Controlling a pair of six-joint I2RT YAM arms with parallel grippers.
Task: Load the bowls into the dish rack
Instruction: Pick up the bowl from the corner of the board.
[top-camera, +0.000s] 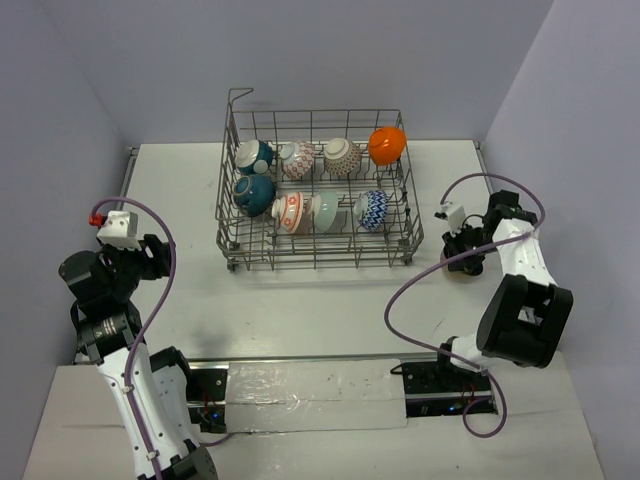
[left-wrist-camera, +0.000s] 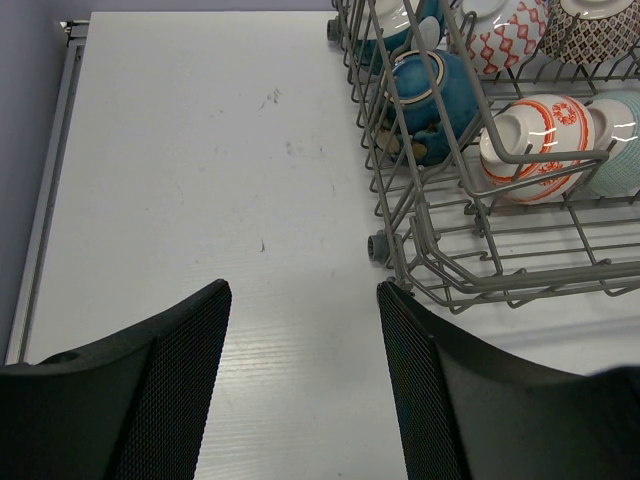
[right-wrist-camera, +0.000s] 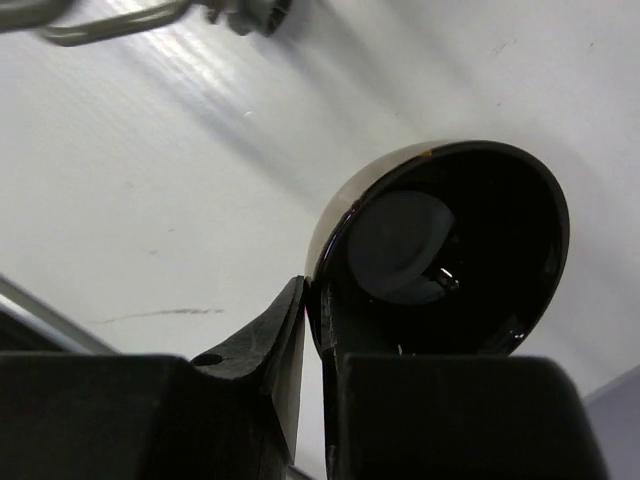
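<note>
The dish rack (top-camera: 228, 215) sits mid-counter toward the far edge. It is a grey wire basket with upright tines and a raised loop (top-camera: 240, 96) at its far left corner. Pale walls close in the white counter (top-camera: 170, 180) on the left, far and right sides, and a metal rail (top-camera: 128, 170) runs along its left edge. We see broad bare counter left of the rack and in front of it. On the right, only a narrower strip separates the rack's wall from the right tool (right-wrist-camera: 315, 340).

Eight glossy round bowls stand on edge between the tines in two rows of four.
- **Far row:** a teal bowl (top-camera: 255, 155), a red-patterned bowl (top-camera: 297, 158), a grey-patterned bowl (top-camera: 342, 156) and an orange bowl (top-camera: 387, 145).
- **Row in front of it:** a second teal bowl (top-camera: 254, 192), a red-and-white bowl (top-camera: 290, 212), a pale green bowl (top-camera: 328, 211) and a blue-patterned bowl (top-camera: 372, 209).

The strip of the rack nearest the arms shows only tines.

The black bowl (right-wrist-camera: 450, 230) is outside the rack, off its right side and near the counter's right edge. The right tool is pinched closed on its thin rim, one finger outside the wall and one inside. The bowl is shiny and smooth, tipped so its opening faces the wrist camera. We cannot tell whether its base touches the counter.

The left tool (left-wrist-camera: 303, 290) hangs over bare counter near the counter's left edge, well clear of the rack. Its jaws stand well apart with nothing between them. Its black fingers carry a fine mesh texture.
</note>
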